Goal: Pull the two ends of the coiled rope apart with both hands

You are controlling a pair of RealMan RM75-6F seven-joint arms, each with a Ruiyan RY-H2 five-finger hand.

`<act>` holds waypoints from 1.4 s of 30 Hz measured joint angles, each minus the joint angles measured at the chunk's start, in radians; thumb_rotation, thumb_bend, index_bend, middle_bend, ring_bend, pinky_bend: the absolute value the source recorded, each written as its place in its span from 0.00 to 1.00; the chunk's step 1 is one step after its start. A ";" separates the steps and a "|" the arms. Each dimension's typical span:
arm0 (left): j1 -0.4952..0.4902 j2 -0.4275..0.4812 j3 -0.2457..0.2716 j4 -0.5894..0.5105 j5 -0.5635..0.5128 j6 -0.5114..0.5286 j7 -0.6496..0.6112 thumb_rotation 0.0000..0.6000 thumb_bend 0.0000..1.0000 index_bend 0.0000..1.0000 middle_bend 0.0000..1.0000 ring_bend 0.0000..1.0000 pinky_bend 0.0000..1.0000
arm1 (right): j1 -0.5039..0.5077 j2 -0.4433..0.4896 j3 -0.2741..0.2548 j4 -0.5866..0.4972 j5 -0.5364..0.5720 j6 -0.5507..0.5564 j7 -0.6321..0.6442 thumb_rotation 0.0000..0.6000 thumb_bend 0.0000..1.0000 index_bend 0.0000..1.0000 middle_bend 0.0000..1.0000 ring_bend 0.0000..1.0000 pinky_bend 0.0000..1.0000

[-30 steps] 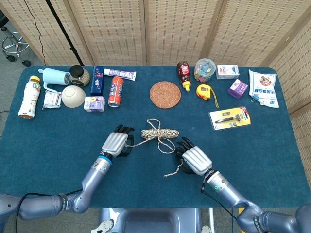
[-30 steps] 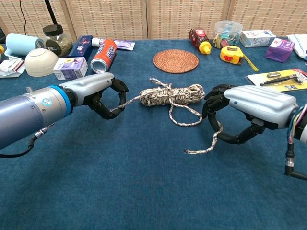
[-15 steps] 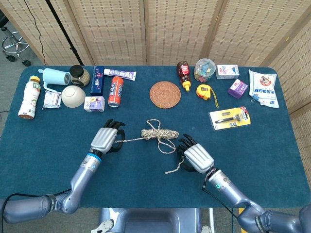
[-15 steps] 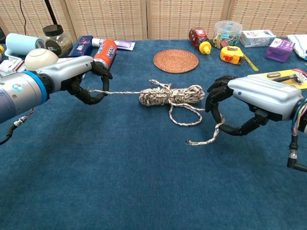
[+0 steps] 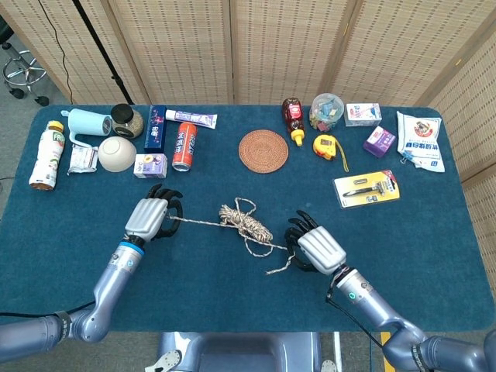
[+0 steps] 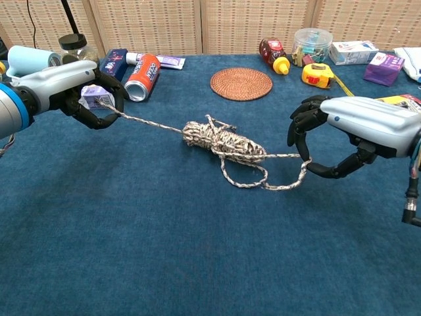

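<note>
gripping one end of the rope (image 6: 223,141) in our left hand (image 5: 147,218), fingers curled around the strand; the line from that hand to the coil runs straight and off the cloth in the chest view. our right hand (image 5: 319,249) grasps the other end, fingers closed round it, and a loose loop lies on the table (image 5: 434,256) just left of that hand. the coil sits near the middle of the table, closer to the front edge than the back, tilted so it runs from back-left to front-right. behind it, toward the back edge, we see a round woven mat (image 5: 263,150). along the back-left part stand a red can (image 5: 183,146), a white bowl (image 5: 117,153) and a blue cup (image 5: 87,123). a yellow tape measure (image 5: 325,145) lies near the back edge, right of the mat.
</note>
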 measured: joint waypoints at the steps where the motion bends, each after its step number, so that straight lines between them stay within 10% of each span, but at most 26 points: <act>1: 0.002 0.003 -0.001 -0.001 0.001 0.001 -0.004 1.00 0.50 0.68 0.26 0.16 0.00 | 0.000 0.002 0.001 0.000 0.000 0.001 -0.001 1.00 0.47 0.67 0.36 0.16 0.00; 42: 0.053 0.153 -0.071 0.003 -0.004 0.008 -0.149 1.00 0.50 0.69 0.29 0.19 0.00 | -0.045 0.133 0.066 0.040 0.093 0.040 0.020 1.00 0.49 0.68 0.38 0.19 0.00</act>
